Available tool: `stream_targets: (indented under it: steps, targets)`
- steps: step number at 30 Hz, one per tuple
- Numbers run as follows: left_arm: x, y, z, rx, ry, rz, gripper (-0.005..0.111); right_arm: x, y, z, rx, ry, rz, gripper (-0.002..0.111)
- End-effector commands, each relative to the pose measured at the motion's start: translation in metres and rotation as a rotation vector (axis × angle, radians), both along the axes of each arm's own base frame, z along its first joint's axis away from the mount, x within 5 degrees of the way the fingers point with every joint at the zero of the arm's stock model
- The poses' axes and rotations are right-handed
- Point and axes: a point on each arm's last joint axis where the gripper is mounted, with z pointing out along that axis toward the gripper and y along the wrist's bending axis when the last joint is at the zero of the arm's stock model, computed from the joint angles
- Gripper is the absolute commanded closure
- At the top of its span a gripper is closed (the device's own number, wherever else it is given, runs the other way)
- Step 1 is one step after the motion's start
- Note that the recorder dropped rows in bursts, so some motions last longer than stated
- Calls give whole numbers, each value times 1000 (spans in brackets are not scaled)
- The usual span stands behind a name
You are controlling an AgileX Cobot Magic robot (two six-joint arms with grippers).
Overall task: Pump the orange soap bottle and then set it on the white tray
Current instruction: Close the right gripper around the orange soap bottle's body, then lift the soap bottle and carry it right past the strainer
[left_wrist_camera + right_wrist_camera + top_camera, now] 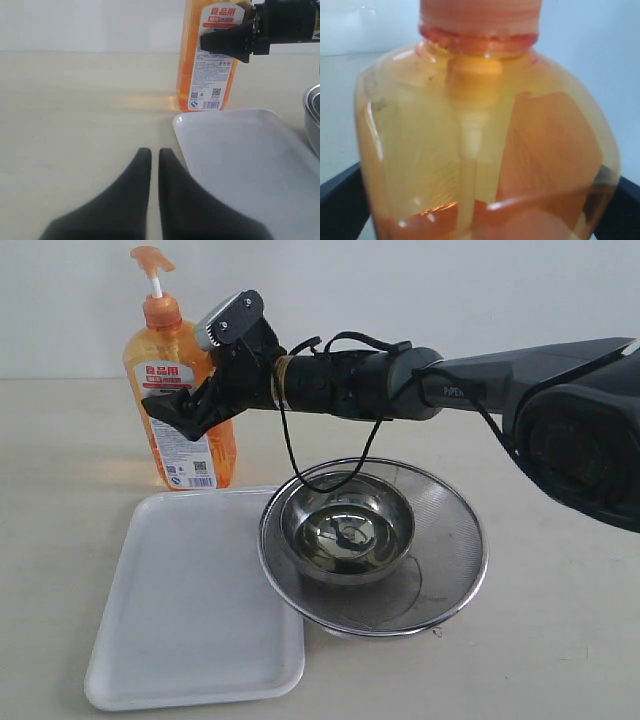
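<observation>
**Right claw open around the soap bottle, left claw shut and empty**

The orange soap bottle (160, 350) stands upright on the table (560, 640) in the upper left of the exterior frame, just behind the far edge of the white tray (190, 610) and not on it. Its pump head (152, 257) sits high, with the white stem showing below it, and the printed label faces the camera.

The right arm reaches in from the right of the frame, across the middle, and its claw (178, 405) is at the bottle's mid-height. The claw is spread wide, with one dark finger crossing in front of the label. In the right wrist view the bottle fills the frame between the two fingers (340, 205), one at each lower corner (whether the pads actually press on the plastic cannot be told).

The left claw (154, 152) is low over the table at the bottom of its own view, its two fingers drawn together with only a thin slit between them, and it grips nothing. The tray's near corner lies just beside it.

The tray lies flat in the lower left of the exterior frame, bare. To its right is a round steel mesh strainer (460, 530), whose rim overlaps the tray's right edge, and a small steel bowl (395, 515) sits inside it.
</observation>
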Motion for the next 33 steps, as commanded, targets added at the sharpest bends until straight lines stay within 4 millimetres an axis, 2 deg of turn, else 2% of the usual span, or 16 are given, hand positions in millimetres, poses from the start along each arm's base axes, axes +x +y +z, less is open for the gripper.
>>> stream_targets:
  steps: [1, 5, 8, 11, 17, 18, 25, 29, 33]
  targets:
    - [0, 0, 1, -1, -8, -6, 102, 0, 1, 5, 12, 13, -13, 3]
    - [0, 0, 1, -1, -8, -6, 102, 0, 1, 5, 25, 28, -6, 5]
    - [0, 0, 1, -1, -8, -6, 102, -1, 1, 6, 30, 28, 1, 16]
    - [0, 0, 1, -1, -8, -6, 102, -2, 2, 6, 37, 27, 11, 37]
    - [0, 0, 1, -1, -8, -6, 102, -4, 2, 7, 37, 16, 35, 94]
    - [0, 0, 1, -1, -8, -6, 102, -4, 3, 7, 38, 16, 37, 109]
    - [0, 0, 1, -1, -8, -6, 102, -4, 2, 7, 17, 3, 36, 108]
    - [0, 0, 1, -1, -8, -6, 102, -8, 2, 31, 37, -43, 68, 108]
    - [0, 0, 1, -1, -8, -6, 102, -17, 0, 69, 119, -69, 107, 108]
